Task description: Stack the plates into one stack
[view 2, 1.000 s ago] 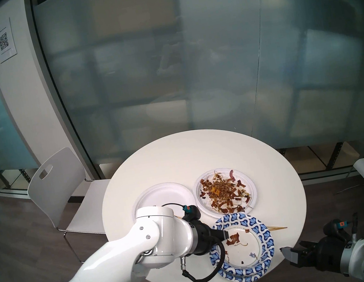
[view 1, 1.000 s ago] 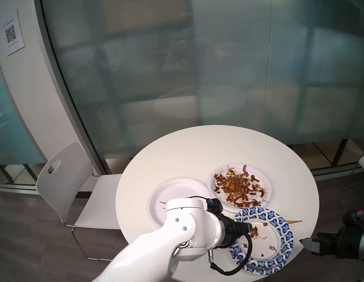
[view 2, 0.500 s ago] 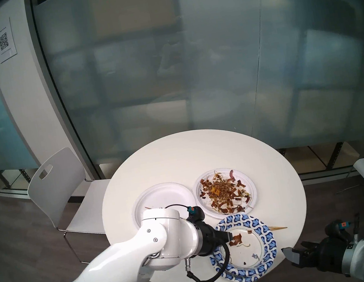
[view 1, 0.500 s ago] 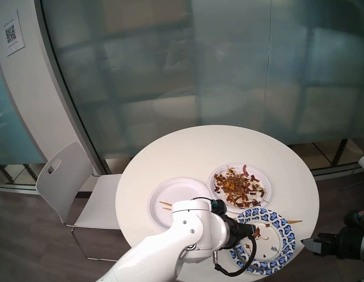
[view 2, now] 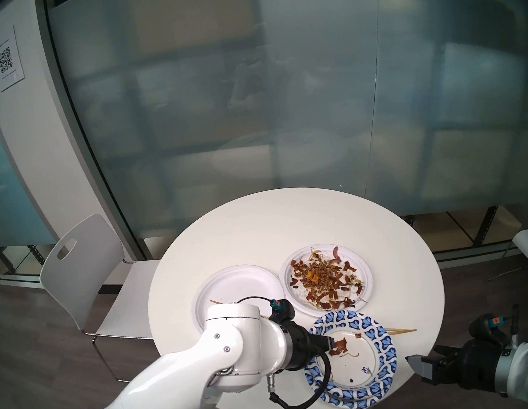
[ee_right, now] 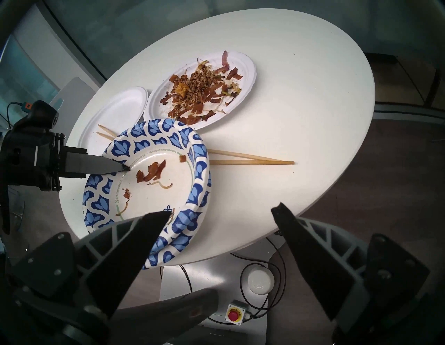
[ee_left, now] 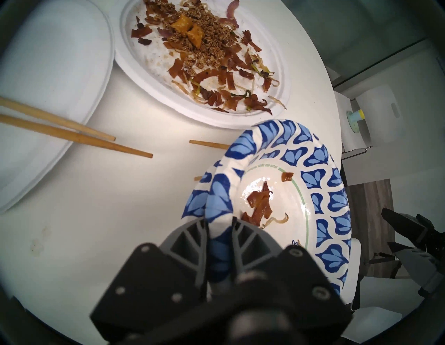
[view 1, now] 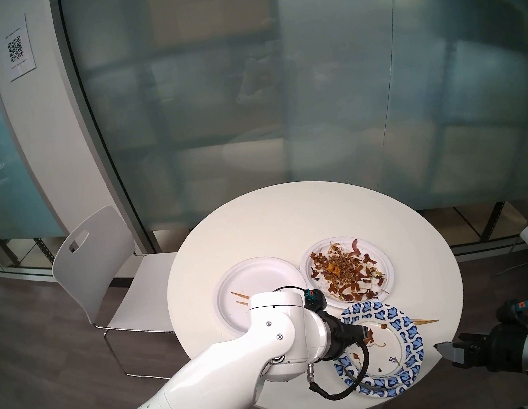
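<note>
While it sat skewed to the right and tipped up half a second ago, the upper blue-and-white patterned round paper plate (view 1: 394, 347) now lies lower and further left, nested almost squarely in the lower blue-and-white patterned paper plate (ee_right: 168, 253), much as it lay a second ago. Both rest at the near right of the round white desk (view 1: 293, 221), with brown food scraps in the upper one.

Clenched on the far-left rim of the upper patterned plate, the left end effector (ee_left: 219, 218) has one finger inside the rim and one outside, and the paper buckles up between them. Its white arm is unchanged from half a second ago, but it stands further right than a second ago, so the pair of wooden chopsticks (view 1: 239, 296) on the plain empty white paper plate (view 1: 254, 277) shows more of its length.

Beside that plate, the white paper plate strewn with brown food scraps (ee_left: 142, 55) has not shifted. Neither has the second pair of wooden chopsticks (ee_right: 250, 160), which lies on the desk and runs under the patterned plates from the right.

Off the desk's near right edge, the right end effector (ee_right: 222, 209) remains spread wide and holds nothing, apart from every plate.
</note>
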